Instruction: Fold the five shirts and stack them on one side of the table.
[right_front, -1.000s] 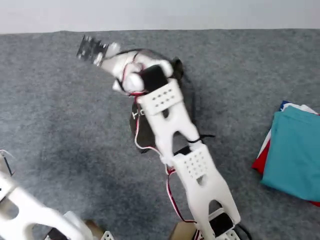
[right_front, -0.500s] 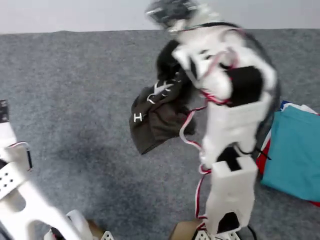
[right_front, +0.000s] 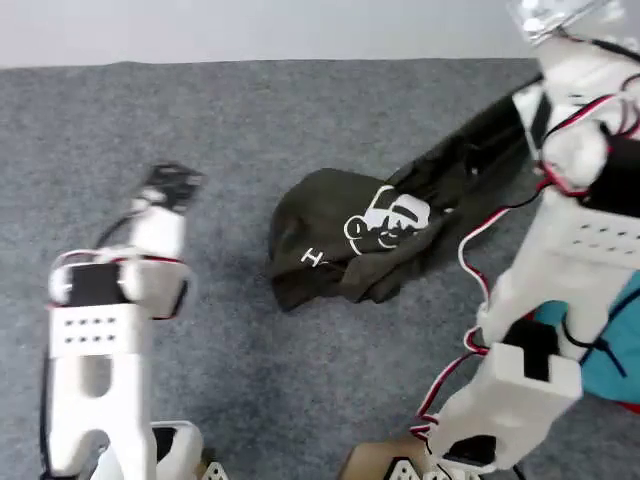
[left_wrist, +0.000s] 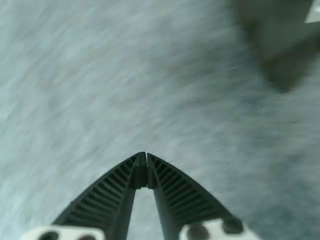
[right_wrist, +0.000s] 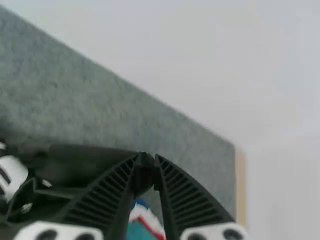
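— What are you working over?

— A grey felt table that runs up to a pale wall.

— Where is the shirt?

— The dark olive shirt, with a white graphic on it, lies near the middle of the table. Most of it is bunched on the felt. One part is drawn out taut toward the far right, up to my raised right arm.

— So your right gripper has it?

— Yes. My right gripper has its fingers pressed together on a dark edge of that shirt, up above the table's far right corner.

— And the other one?

— My left gripper hangs over bare felt to the left of the shirt and apart from it. Its fingertips meet with nothing between them.

— Anything folded?

— A stack of folded shirts sits at the right edge, teal on top, with red and white showing beneath. My right arm partly hides it.
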